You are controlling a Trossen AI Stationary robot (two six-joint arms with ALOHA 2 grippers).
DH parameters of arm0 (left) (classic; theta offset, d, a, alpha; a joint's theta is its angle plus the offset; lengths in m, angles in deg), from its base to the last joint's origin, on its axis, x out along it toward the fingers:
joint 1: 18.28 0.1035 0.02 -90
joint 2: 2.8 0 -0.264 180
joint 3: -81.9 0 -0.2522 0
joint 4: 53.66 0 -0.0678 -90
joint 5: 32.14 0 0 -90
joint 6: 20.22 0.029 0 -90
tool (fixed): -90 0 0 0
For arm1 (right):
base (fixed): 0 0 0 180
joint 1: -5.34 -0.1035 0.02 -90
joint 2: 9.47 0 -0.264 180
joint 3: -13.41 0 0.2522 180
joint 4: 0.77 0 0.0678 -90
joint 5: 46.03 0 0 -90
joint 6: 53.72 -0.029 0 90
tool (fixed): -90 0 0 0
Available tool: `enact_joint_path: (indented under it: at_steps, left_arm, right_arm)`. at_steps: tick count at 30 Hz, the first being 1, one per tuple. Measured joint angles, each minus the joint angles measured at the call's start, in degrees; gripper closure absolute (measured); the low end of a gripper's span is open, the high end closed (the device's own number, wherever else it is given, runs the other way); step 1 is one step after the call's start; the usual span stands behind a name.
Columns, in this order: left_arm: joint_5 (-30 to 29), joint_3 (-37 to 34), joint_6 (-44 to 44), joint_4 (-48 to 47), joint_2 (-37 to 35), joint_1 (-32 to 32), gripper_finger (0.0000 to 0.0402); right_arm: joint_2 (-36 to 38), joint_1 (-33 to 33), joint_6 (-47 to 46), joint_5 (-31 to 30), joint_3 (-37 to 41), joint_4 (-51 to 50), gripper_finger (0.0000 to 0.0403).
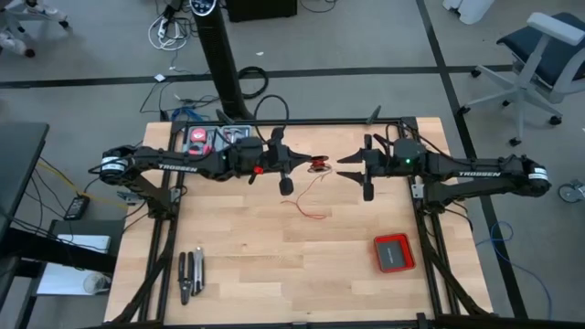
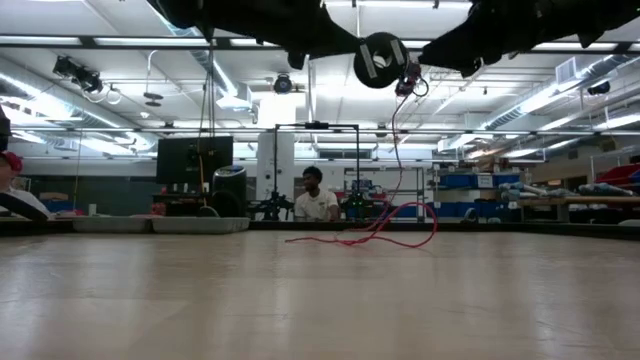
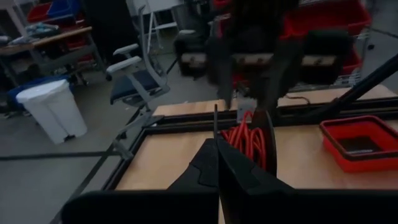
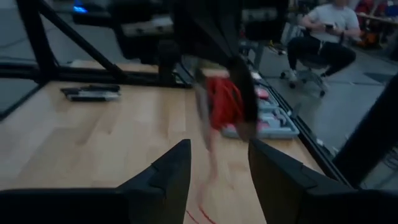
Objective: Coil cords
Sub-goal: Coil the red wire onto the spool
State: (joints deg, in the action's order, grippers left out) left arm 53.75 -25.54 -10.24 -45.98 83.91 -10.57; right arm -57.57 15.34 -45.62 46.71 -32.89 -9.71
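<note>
Spread right pincer [image 4: 217,165] faces the red wire [image 4: 224,102]; left pincer [image 3: 217,149] pinches it; low view shows slack trailing.

We see even, bright light from long ceiling strip lamps [image 2: 90,42], soft shadows on the pale wooden table [image 1: 274,247], and motion-blurred wrist views.

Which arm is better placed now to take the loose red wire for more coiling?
The right one. Its fingers are open and empty, facing the spool, and the loose red wire hangs beside them. The left fingers are shut on that spool.
</note>
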Motion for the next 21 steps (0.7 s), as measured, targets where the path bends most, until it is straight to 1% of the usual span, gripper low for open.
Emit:
enact_joint_path:
  at_steps: [4,10,13,17,21]
  left_arm:
    - [-0.7,0.0,-1.9,0.3,0.0,0.7,0.0401]
    - [-1.8,0.0,-2.8,0.5,0.0,1.2,0.0401]
    - [-1.8,0.0,-3.0,0.5,0.0,1.2,0.0401]
    - [-1.5,0.0,-3.0,0.5,0.0,1.2,0.0401]
    - [-1.2,0.0,-3.0,0.0,0.0,1.2,0.0401]
  right_arm:
    - [0.0,-0.3,-0.8,3.5,0.0,3.1,0.0245]
    - [-3.2,-1.4,-0.9,4.0,0.0,5.9,0.0245]
    - [-5.0,-1.4,-1.0,3.6,0.0,7.1,0.0245]
    - [-7.2,-1.4,-0.5,1.3,0.0,8.2,0.0245]
    - [-7.7,-1.0,0.4,-0.5,0.0,8.6,0.0245]
